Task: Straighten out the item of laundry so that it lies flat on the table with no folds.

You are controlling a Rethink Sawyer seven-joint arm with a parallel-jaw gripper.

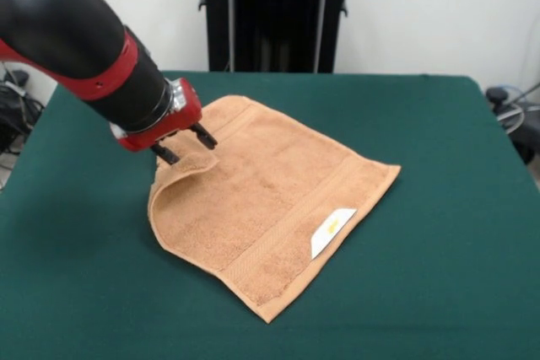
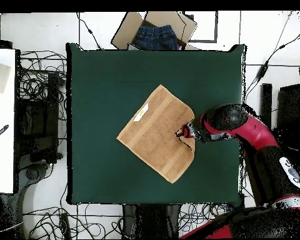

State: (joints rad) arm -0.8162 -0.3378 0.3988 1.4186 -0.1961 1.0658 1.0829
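Observation:
The item of laundry (image 1: 270, 200), a tan terry towel with a white label (image 1: 332, 229), lies diagonally in the middle of the green table (image 1: 439, 276). Most of it is flat, but its left corner (image 1: 181, 168) is curled up and folded over onto the towel. My gripper (image 1: 186, 147) hangs right over that raised fold, open, with its two dark fingertips (image 1: 205, 137) just above the cloth. From above, the towel (image 2: 154, 132) is a diamond shape with the gripper (image 2: 181, 132) at its right corner.
An open cardboard box (image 2: 185, 25) holding blue denim sits on the floor beyond one table edge. Cables and equipment lie around the table (image 2: 102, 81). The red and black arm (image 2: 252, 134) reaches in over the table's left side.

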